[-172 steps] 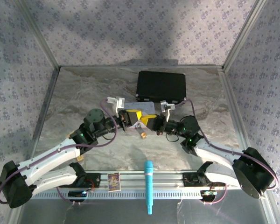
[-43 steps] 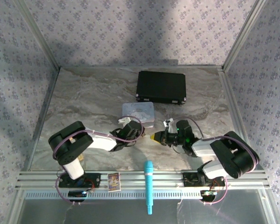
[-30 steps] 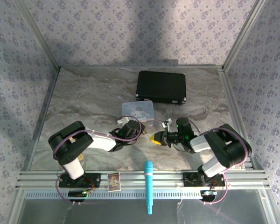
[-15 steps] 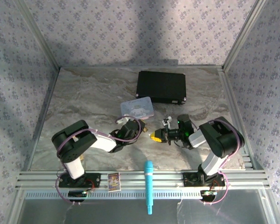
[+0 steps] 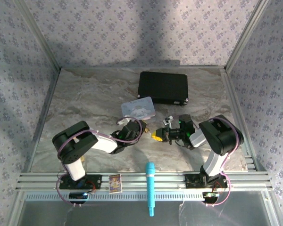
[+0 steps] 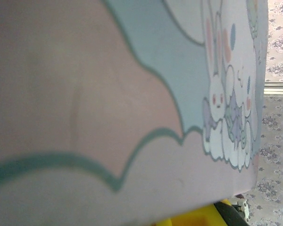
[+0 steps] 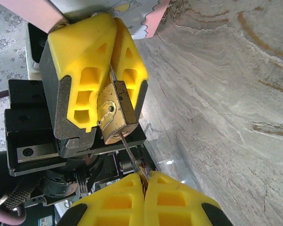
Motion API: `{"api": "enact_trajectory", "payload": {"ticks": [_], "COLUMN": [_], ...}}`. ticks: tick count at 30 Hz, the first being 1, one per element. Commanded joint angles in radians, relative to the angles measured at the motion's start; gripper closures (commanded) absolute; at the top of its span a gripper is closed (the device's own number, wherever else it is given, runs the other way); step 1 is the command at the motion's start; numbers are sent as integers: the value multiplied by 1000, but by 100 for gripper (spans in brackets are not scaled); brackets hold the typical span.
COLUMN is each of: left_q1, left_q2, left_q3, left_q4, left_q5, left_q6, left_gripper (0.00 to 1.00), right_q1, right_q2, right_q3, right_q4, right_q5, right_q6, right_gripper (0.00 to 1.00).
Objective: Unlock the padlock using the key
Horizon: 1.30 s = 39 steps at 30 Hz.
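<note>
The pastel cartoon tin (image 6: 132,94), close and blurred, blocks the left wrist camera. The left end effector (image 7: 111,89) is clenched on the brass padlock (image 7: 114,113), whose shackle is hidden between its yellow fingers. The right end effector (image 7: 144,183) pinches the thin key (image 7: 132,153). The key's head is hidden, and whether its tip has entered the padlock is unclear.

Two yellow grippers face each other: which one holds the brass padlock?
The left gripper clamps the padlock; the right gripper pinches only the thin key.

Brushed brass padlock (image 7: 114,113), matt yellow plastic tool pads (image 7: 85,61), glossy marbled table (image 7: 226,94)
</note>
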Motion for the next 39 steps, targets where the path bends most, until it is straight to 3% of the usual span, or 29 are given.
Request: {"api": "enact_trajectory", "payload": {"ticks": [1,9,14,25,29,39], "left_q1": [-7,-23,-54,-61,-62,-62], "left_q2": [-3,20,33,63,35,36], "left_q3": [4,9,5,-15,-18,-5], "left_q4": [91,120,113,238,161,167], "left_q5": [31,52,42,62,44,64], "left_q6": [-22,-28,-42,-1,-6,-16], "left_gripper": [100,100,100,100,100,100], "right_q1": [2,9,3,-41,-48,-75], "right_q2": [35,72,113,141,150,171], "right_q3": [21,36,23,56,56,35], "right_q4": [63,120,265,259,232,193], "right_q5": [-6,-1,-3,-55,-60,-60], "right_q6": [24,54,145,161,136,83], "right_gripper": [100,100,100,100,100,100]}}
